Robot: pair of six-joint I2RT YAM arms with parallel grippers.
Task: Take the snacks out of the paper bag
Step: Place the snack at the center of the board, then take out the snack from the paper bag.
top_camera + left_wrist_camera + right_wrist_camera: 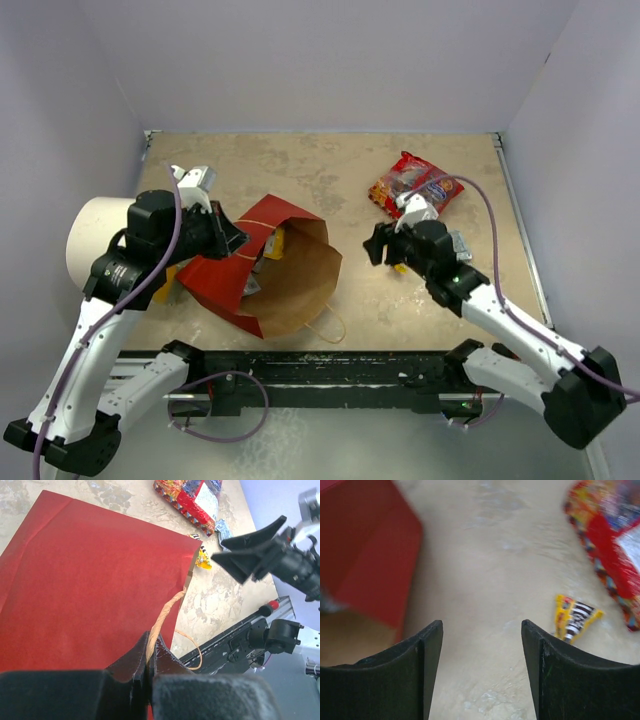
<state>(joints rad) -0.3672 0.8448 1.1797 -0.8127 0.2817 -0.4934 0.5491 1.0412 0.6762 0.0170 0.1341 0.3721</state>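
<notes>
The paper bag lies on its side, red outside, brown mouth open toward the right. Yellow and silver-grey packs show inside its mouth. My left gripper is shut on the bag's tan string handle, at the upper rim; the red bag wall fills the left wrist view. My right gripper is open and empty over bare table right of the bag mouth. One red snack bag lies at the back right. A small yellow candy pack lies just right of my right gripper.
A white cylinder stands at the left edge behind my left arm. A silver-grey packet lies near the red snack bag. The bag's second string handle loops toward the front rail. Walls close the table on three sides.
</notes>
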